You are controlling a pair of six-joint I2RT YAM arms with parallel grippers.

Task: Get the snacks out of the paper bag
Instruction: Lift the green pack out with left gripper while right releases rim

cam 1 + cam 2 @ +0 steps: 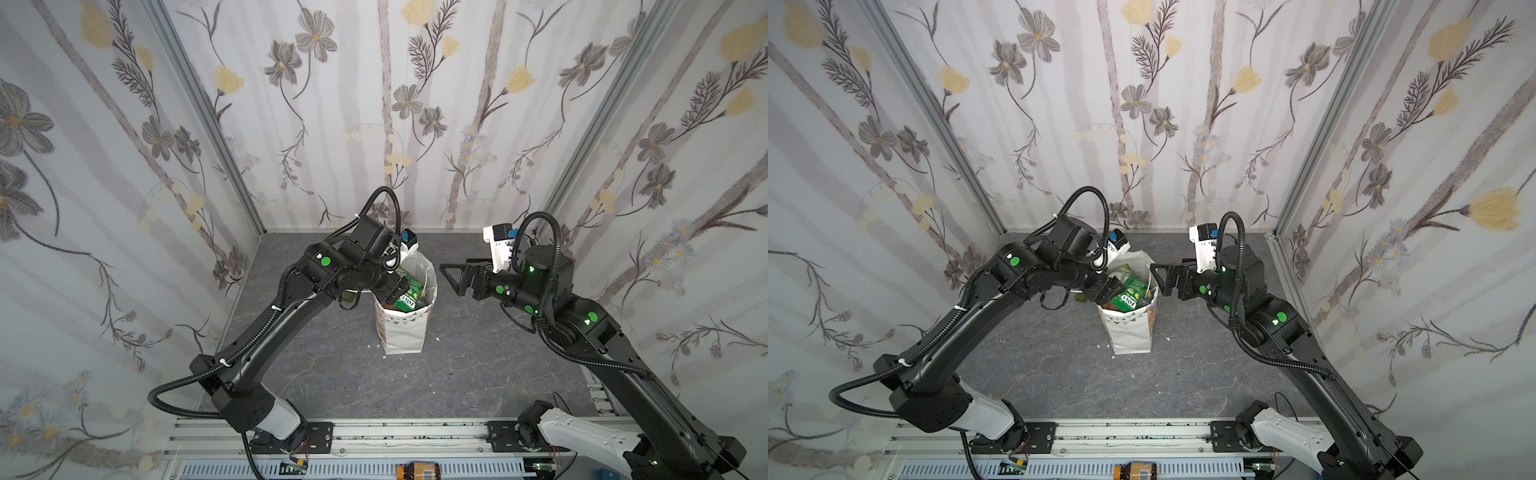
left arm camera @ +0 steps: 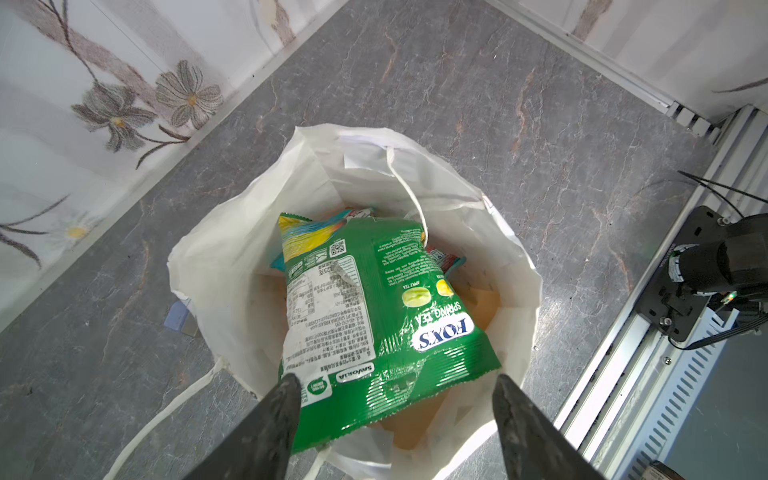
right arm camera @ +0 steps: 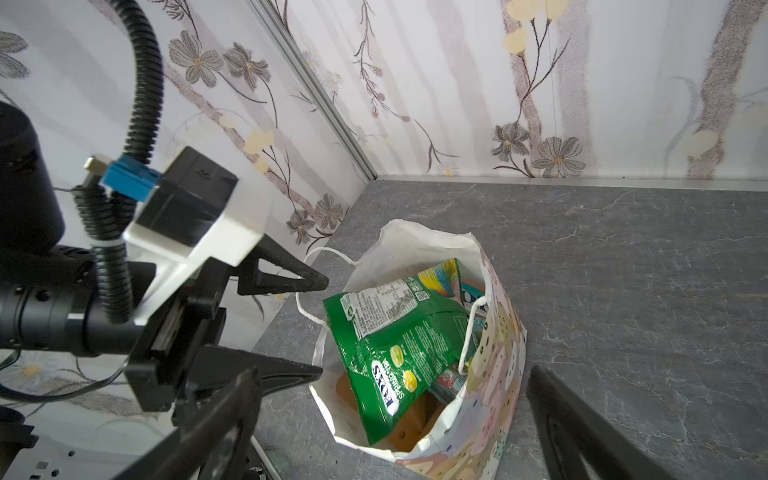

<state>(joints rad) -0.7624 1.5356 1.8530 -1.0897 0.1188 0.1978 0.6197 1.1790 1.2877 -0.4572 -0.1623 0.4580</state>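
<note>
Left end effector [image 2: 395, 378] open above the bag [image 2: 199, 257], right end effector [image 1: 449, 279] open beside it. The right wrist view shows a teal packet [image 3: 471, 291] behind the green packet [image 3: 399, 345].

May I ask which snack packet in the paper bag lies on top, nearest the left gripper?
The green FOX'S packet: it lies uppermost in the paper bag, right under the left gripper, while the teal packet sits lower, mostly hidden behind it.
</note>
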